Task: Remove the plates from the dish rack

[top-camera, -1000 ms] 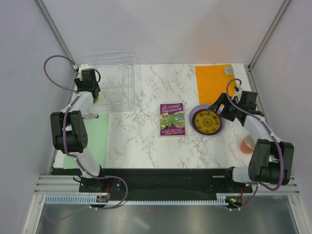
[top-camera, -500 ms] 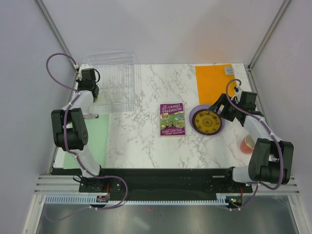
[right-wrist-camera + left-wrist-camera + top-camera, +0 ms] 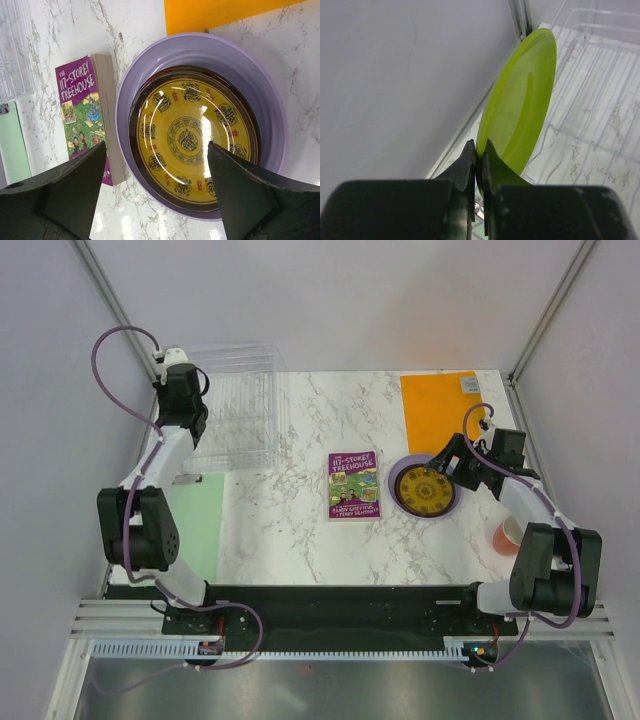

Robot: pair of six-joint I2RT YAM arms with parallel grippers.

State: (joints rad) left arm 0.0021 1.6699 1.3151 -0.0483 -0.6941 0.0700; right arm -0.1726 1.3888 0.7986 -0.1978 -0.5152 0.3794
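In the left wrist view my left gripper [image 3: 479, 147] is shut on the rim of the lime green plate [image 3: 520, 110], which stands on edge above the clear dish rack [image 3: 600, 100]. From above, the left gripper [image 3: 190, 420] hangs over the rack's [image 3: 235, 410] left side and hides that plate. My right gripper [image 3: 156, 145] is open over a stack at the right: a yellow patterned plate [image 3: 192, 135] on a dark red plate [image 3: 131, 125], inside the large lavender plate [image 3: 270, 115]. The top view shows the right gripper [image 3: 452, 465] beside the stack [image 3: 425, 490].
A purple book [image 3: 353, 483] lies just left of the stack. An orange mat [image 3: 435, 405] is behind the stack, and an orange-pink cup [image 3: 506, 534] stands by the right arm. A green mat [image 3: 195, 525] lies near the left arm's base.
The left gripper has shut on the lime green plate and risen toward the back of the rack. The right gripper has barely moved.
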